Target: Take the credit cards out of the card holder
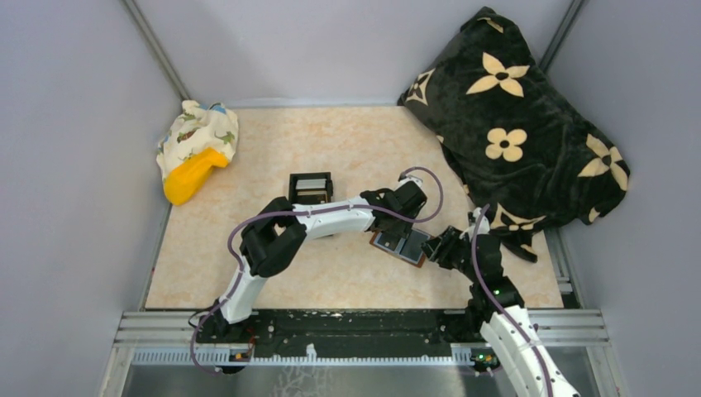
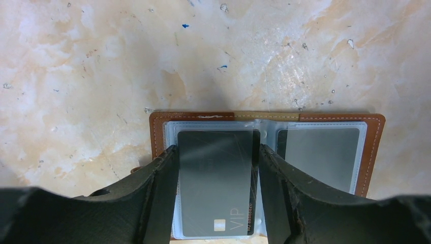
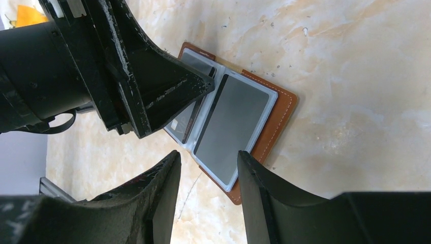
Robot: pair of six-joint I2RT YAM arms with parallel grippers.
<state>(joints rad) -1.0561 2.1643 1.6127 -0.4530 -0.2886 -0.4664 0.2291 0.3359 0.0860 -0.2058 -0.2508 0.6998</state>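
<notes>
We've got our left arm stretched across, left gripper [image 2: 217, 150] down on the card holder [image 2: 374, 133], fingers spread; our right gripper [image 3: 208, 153] hovers just beside it, jaws apart.

L end effector [image 2: 217, 152] over card holder [image 2: 375, 152] blocks access; blanket [image 1: 529, 124] crowds rt side.

What I can read
"VIP" is printed on the dark card [image 2: 216, 178] in the card holder [image 2: 374, 152]; the small digits beside it are too fine for me to read.
</notes>
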